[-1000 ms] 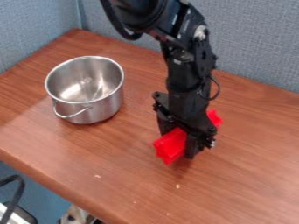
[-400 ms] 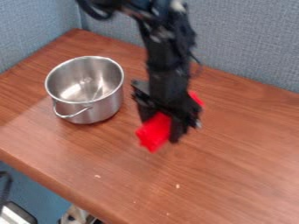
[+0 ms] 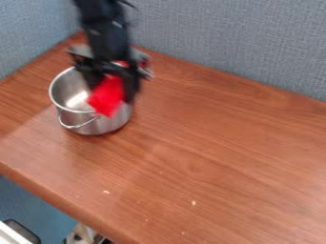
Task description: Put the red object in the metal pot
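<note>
One arm only, now hanging over the metal pot (image 3: 91, 99) at upper left, no longer at mid-frame as a second ago. End effector (image 3: 110, 91) gripping the red object (image 3: 107, 96) above the pot's right side. Wooden tabletop (image 3: 216, 152) spreading around; blue wall (image 3: 254, 38) standing behind.

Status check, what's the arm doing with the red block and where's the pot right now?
Gripper shut on the red object, fingers pointing down. Block lifted clear of the table, hanging at the metal pot, not released. Nothing in the way.
</note>
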Motion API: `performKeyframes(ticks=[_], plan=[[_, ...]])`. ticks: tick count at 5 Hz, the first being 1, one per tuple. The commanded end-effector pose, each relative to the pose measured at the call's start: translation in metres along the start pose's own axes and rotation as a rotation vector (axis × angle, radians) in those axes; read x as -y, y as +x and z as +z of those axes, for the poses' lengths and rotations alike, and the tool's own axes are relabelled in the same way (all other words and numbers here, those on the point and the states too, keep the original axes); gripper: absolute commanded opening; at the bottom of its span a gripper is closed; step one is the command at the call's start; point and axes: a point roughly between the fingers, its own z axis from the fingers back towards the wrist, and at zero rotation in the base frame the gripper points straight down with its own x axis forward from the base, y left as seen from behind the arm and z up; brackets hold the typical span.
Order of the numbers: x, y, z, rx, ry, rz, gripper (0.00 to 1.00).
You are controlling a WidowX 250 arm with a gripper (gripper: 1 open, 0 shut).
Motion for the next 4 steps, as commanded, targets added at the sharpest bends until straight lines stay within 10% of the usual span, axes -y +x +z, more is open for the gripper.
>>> performKeyframes(ticks=[1, 2, 3, 4], plan=[[-0.033, 0.014, 0.009, 0.028, -0.005, 0.01, 0.0], [-0.032, 0.018, 0.018, 0.042, -0.021, -0.012, 0.0], [-0.035, 0.024, 0.011, 0.028, 0.0, -0.024, 1.0], [-0.043, 0.026, -0.005, 0.026, 0.017, 0.006, 1.0]])
